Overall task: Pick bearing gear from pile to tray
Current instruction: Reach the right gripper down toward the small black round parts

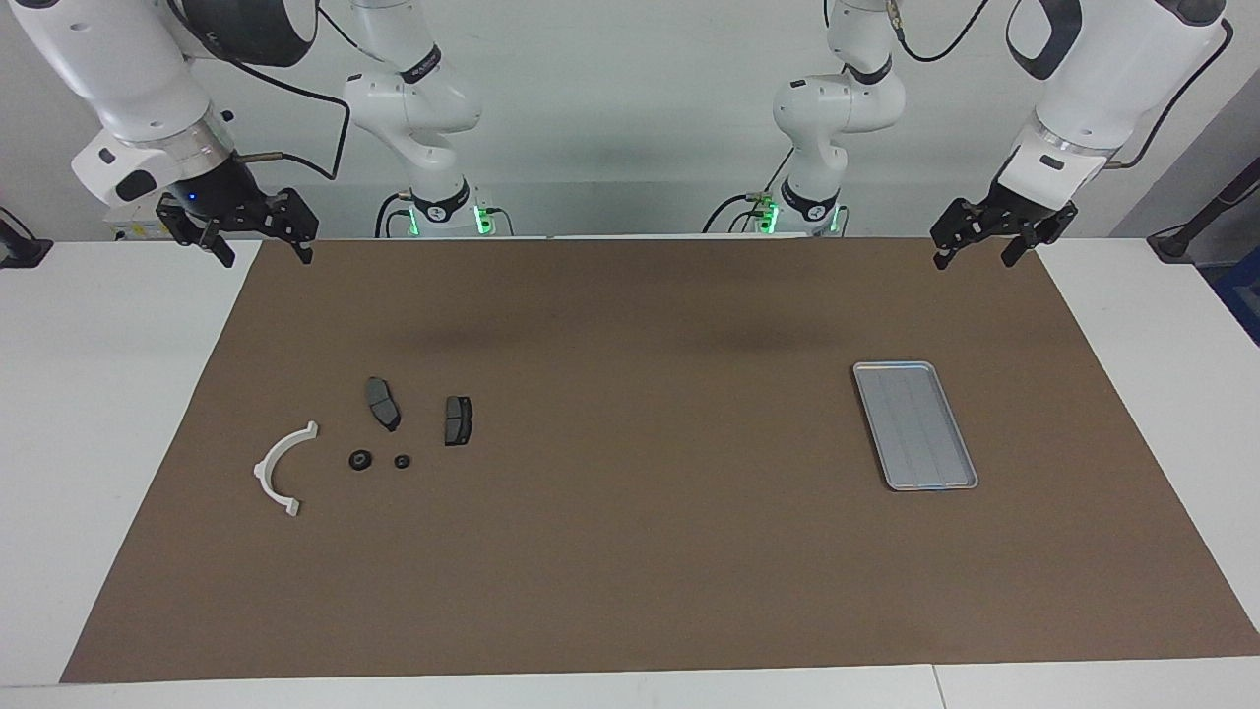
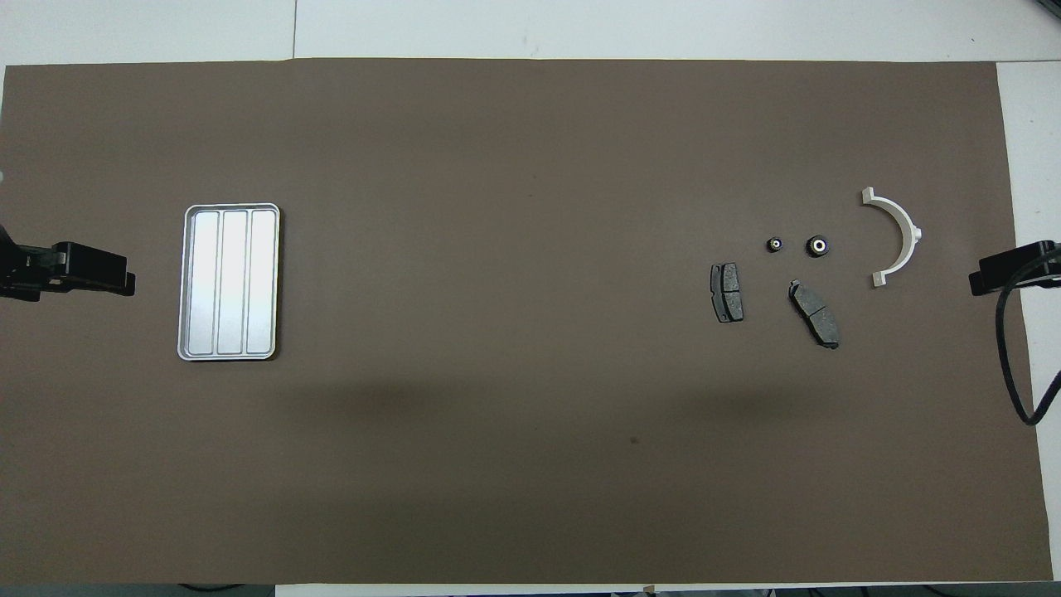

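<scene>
The pile lies on the brown mat toward the right arm's end. It holds two small black round bearing gears, one larger (image 1: 360, 460) (image 2: 818, 245) and one smaller (image 1: 402, 461) (image 2: 774, 245). It also holds two dark grey brake pads (image 1: 383, 403) (image 1: 458, 419) and a white curved bracket (image 1: 281, 471) (image 2: 897, 236). The silver tray (image 1: 915, 425) (image 2: 230, 282) lies empty toward the left arm's end. My right gripper (image 1: 262, 246) (image 2: 1015, 267) hangs open and empty, raised over the mat's edge at its own end. My left gripper (image 1: 975, 254) (image 2: 87, 269) hangs open and empty, raised beside the tray's end of the mat.
The brown mat (image 1: 630, 551) covers most of the white table (image 1: 89, 394). The brake pads lie nearer to the robots than the gears. The bracket lies beside the gears, toward the table's end. A black cable (image 2: 1015, 365) hangs from the right arm.
</scene>
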{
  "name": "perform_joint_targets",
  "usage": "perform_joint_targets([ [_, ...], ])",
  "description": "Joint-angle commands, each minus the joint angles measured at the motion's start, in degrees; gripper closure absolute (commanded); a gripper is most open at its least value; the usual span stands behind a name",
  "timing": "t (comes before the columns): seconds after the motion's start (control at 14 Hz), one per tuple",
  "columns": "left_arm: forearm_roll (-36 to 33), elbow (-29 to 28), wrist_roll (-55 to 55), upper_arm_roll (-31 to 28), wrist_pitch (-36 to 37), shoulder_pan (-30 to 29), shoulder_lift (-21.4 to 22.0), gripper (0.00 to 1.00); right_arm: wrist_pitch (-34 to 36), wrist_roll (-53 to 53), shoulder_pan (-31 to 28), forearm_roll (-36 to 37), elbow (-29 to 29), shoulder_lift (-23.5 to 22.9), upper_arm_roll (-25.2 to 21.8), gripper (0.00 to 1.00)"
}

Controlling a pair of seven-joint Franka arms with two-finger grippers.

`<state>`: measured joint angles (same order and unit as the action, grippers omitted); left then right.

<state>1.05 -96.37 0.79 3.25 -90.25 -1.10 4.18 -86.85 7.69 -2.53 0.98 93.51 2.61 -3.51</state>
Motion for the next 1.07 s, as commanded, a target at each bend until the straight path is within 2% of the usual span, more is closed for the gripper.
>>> perform_joint_targets([
  [0.0,-0.88,-1.28,-0.70,-0.09,-0.36,0.31,1.09,0.00,0.89,-1.01,-1.25,0.34,0.18,0.64,1.14,0.00],
  [0.5,-0.88,-1.28,-0.70,-0.09,-0.36,0.31,1.18,0.00,-0.95,-1.01,-0.90,-0.37,0.01,-0.41,1.31,0.00],
  [0.79,-0.88,-1.28,-0.70,-0.09,-0.28,0.31,1.18,0.00,-7.09,-0.92,-1.25,-0.11,-0.35,-4.44,1.23,0.00],
  [1.0,-0.88,-1.28,-0.70,-0.09,-0.28,0.31,1.18,0.00,-13.15,-0.13,-2.48,0.16,-0.52,-9.80,0.79,0.00],
])
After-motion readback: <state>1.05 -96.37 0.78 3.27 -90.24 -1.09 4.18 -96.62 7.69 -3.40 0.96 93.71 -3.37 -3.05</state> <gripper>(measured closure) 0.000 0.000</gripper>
